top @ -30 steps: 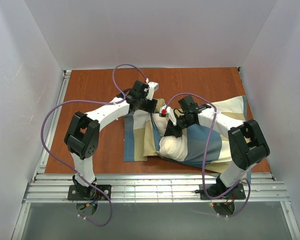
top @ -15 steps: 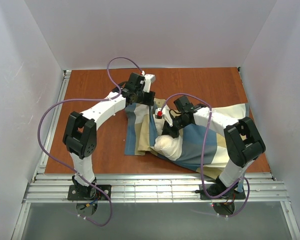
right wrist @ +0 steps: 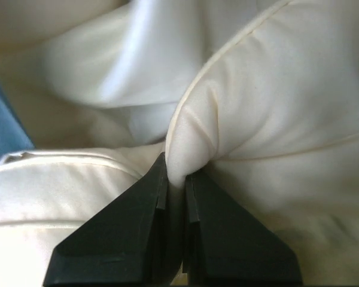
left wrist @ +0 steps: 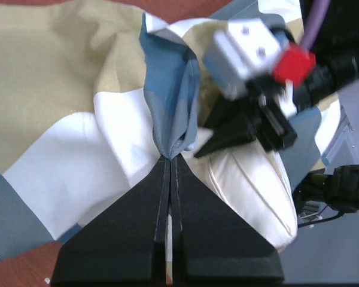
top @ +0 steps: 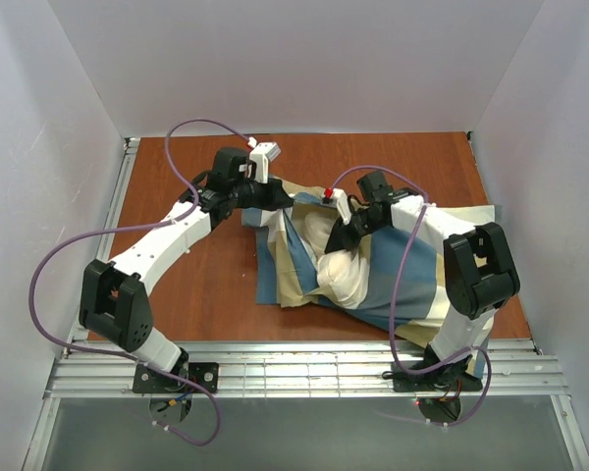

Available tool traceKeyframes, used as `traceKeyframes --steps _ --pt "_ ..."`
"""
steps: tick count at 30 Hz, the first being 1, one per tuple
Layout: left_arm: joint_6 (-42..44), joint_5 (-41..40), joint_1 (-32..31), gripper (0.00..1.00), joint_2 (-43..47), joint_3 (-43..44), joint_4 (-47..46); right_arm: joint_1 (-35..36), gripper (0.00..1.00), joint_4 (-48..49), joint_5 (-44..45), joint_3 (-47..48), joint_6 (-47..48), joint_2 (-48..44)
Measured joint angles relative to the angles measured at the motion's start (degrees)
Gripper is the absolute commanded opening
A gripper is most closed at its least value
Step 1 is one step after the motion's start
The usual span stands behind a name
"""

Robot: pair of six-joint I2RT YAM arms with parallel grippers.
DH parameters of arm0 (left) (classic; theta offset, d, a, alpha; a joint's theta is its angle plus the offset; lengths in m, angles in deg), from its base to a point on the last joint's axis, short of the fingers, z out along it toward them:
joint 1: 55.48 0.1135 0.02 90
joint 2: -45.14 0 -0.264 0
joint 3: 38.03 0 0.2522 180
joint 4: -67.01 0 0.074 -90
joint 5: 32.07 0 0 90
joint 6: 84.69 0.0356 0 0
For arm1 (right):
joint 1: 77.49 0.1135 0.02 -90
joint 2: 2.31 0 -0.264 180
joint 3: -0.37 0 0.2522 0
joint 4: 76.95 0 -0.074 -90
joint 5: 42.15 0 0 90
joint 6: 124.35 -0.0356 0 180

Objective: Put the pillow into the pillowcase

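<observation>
Top external shows one pillow (top: 340, 275), one pillowcase (top: 413, 292).

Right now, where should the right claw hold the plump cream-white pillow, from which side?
Pinch a fold at the corded seam of the plump cream-white pillow, coming from the far side. Its bulging body looks too wide to span; the seam ridge fits the right claw, shut on it now.

Cloth pillowcase (top: 412, 285), smooth matt pillow (top: 342, 277)
</observation>
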Motion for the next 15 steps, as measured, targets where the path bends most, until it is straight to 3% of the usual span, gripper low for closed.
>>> traceKeyframes --steps 3,8,15 --pt "-0.5 1.2 0.0 0.00 2.3 -2.7 -1.8 -2.3 0.01 -3.1 -0.1 4.2 -2.2 1.2" --pt "-1.0 2.0 -1.8 0.00 1.9 -4.1 -3.5 -0.2 0.01 -4.9 1.9 4.9 -6.1 1.1" --pt "-3.8 2.9 -6.7 0.00 -4.6 -4.0 -7.8 0.8 0.01 1.6 9.2 4.2 -16.6 1.2"
